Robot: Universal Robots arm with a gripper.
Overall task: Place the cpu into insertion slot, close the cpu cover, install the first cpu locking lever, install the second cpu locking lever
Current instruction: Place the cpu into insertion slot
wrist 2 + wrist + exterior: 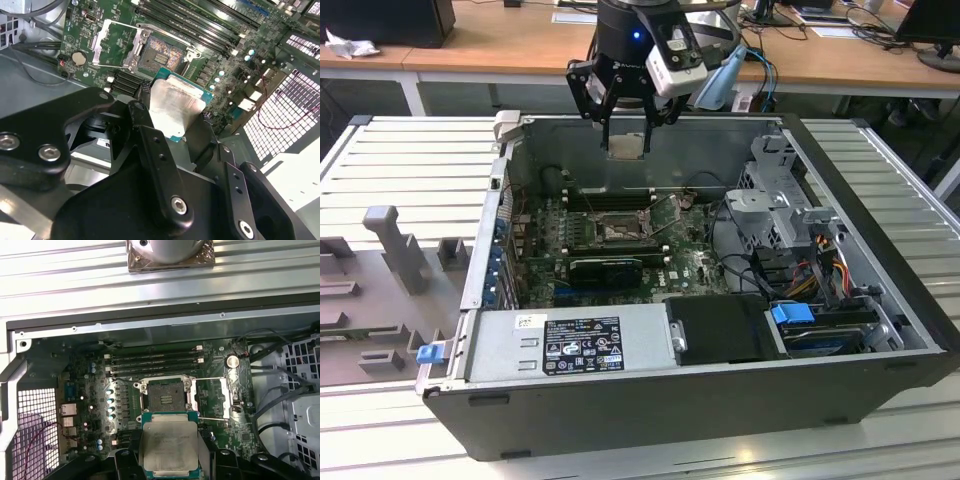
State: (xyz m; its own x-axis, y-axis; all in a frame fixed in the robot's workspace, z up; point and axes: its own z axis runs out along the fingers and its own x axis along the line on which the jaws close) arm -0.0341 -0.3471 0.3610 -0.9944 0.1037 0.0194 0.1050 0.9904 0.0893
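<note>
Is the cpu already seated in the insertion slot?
No. In the first wrist view the cpu is apart from the insertion slot, whose dark centre lies bare.

cpu: pale silvery lid on a green-blue edge.
pincer: black, with silver screw heads.
insertion slot: dark centre, thin silvery rim.
circuit board: green, dotted with small white and silver parts.
computer case: dark grey outside, light grey metal inside.
power supply: silver-grey, with a black label.
clip: blue.
cables: red, yellow, orange.
desk: silver-grey, with long parallel ribs.
</note>
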